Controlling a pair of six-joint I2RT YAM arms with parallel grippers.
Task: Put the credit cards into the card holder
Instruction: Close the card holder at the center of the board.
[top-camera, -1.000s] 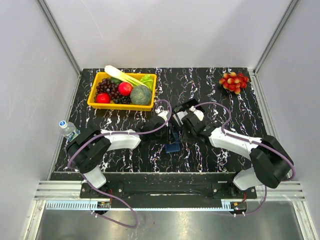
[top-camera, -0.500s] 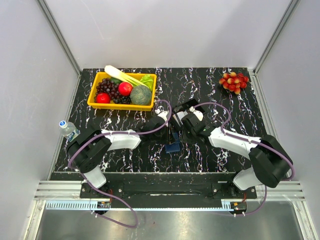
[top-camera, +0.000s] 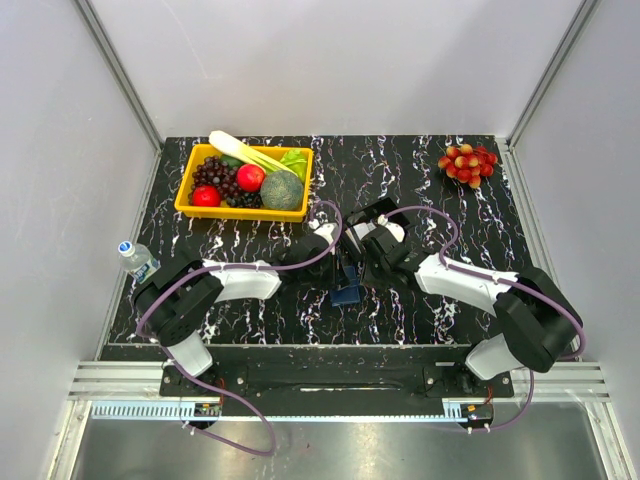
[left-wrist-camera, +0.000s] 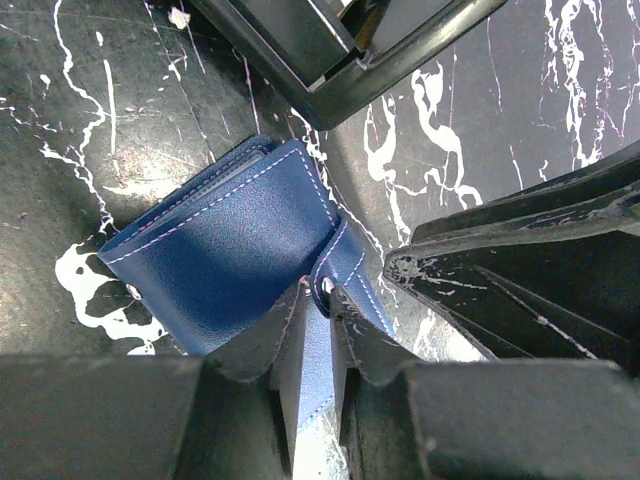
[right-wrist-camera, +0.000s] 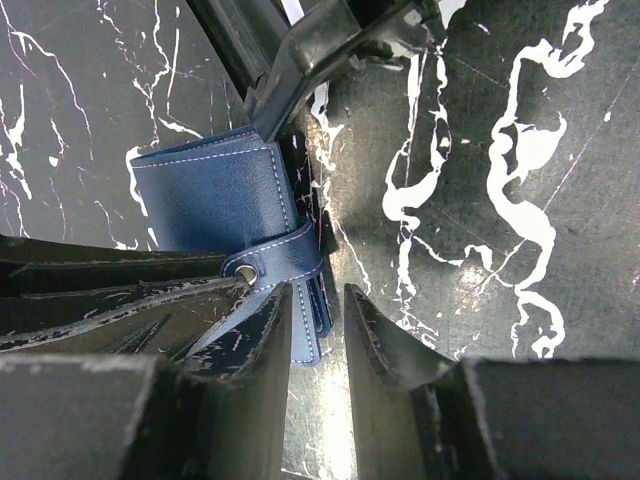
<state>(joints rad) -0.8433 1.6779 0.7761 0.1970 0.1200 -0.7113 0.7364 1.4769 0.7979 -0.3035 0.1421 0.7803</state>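
Observation:
The dark-blue card holder (top-camera: 347, 293) lies folded shut on the black marbled table, its strap wrapped over one edge (left-wrist-camera: 230, 250) (right-wrist-camera: 215, 195). My left gripper (top-camera: 338, 268) (left-wrist-camera: 318, 290) has its jaws nearly together, pinching the holder's strap tab just below the snap. My right gripper (top-camera: 364, 270) (right-wrist-camera: 315, 290) stands open. The holder's free edge sits between its jaws against the left finger, with bare table showing beside the other finger. The credit cards are hidden, apart from pale slivers in the black tray (right-wrist-camera: 300, 40).
The black open-topped tray (top-camera: 368, 214) stands just behind both grippers, close to the holder (left-wrist-camera: 350, 45). A yellow bin (top-camera: 243, 212) of fruit and vegetables is at the back left. Red fruits (top-camera: 467, 162) lie at the back right, a water bottle (top-camera: 135, 258) at the left edge.
My left jaws have narrowed onto the strap tab. My right arm has crept slightly left and away from me; the card holder has stayed put.

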